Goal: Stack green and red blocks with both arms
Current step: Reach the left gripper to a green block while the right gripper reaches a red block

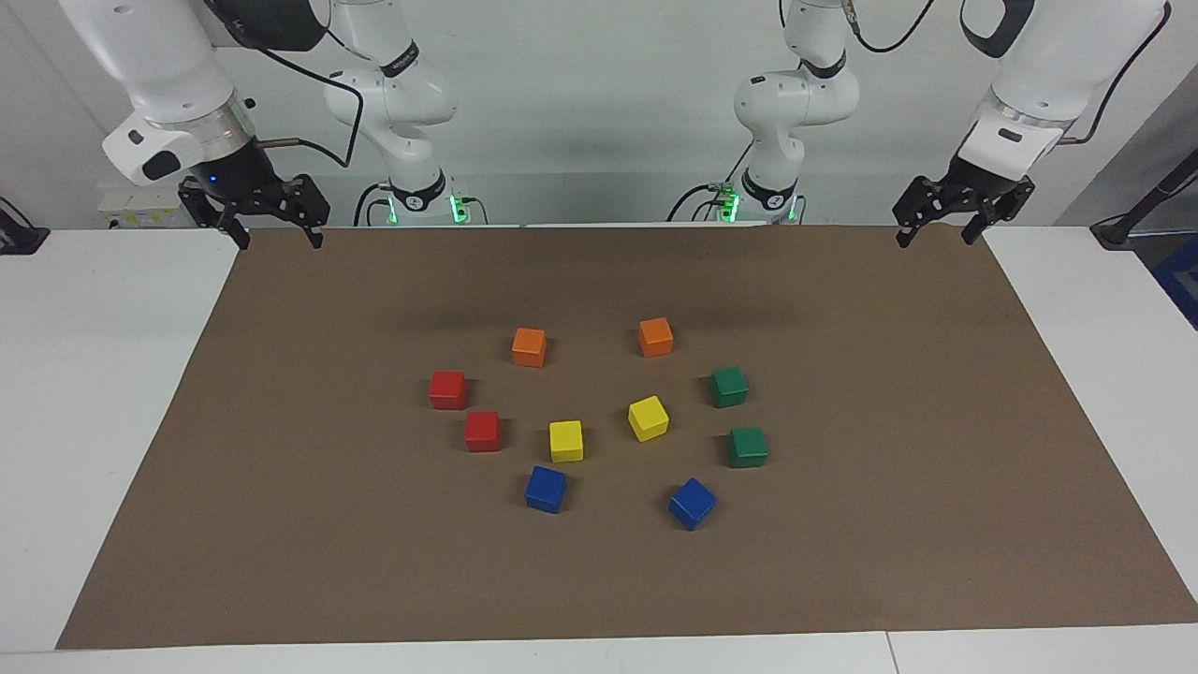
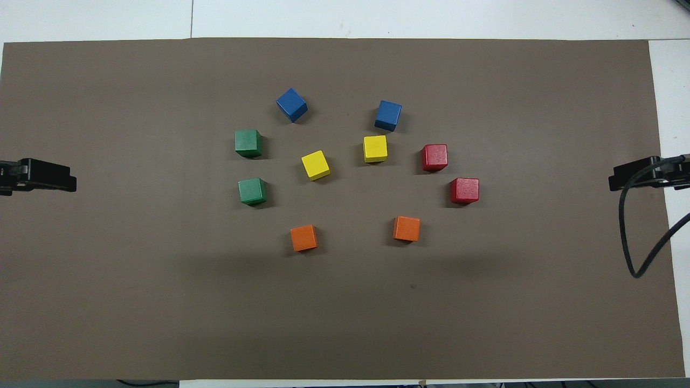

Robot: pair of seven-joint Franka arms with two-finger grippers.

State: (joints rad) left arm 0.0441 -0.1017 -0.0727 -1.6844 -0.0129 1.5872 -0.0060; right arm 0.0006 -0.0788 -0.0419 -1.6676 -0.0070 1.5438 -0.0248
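Note:
Two green blocks (image 1: 728, 387) (image 1: 748, 446) sit apart on the brown mat toward the left arm's end; they also show in the overhead view (image 2: 252, 191) (image 2: 248, 143). Two red blocks (image 1: 448, 389) (image 1: 483, 431) sit apart toward the right arm's end, also seen from overhead (image 2: 464, 190) (image 2: 434, 157). No block is stacked. My left gripper (image 1: 936, 239) hangs open and empty over the middle of the mat's left edge. My right gripper (image 1: 278, 241) hangs open and empty over the middle of the mat's right edge. Both arms wait.
Two orange cubes (image 1: 529, 346) (image 1: 655, 337) lie nearest the robots. Two yellow cubes (image 1: 565, 440) (image 1: 648, 417) lie in the middle. Two blue cubes (image 1: 546, 489) (image 1: 692, 503) lie farthest. The brown mat (image 1: 281, 524) covers a white table.

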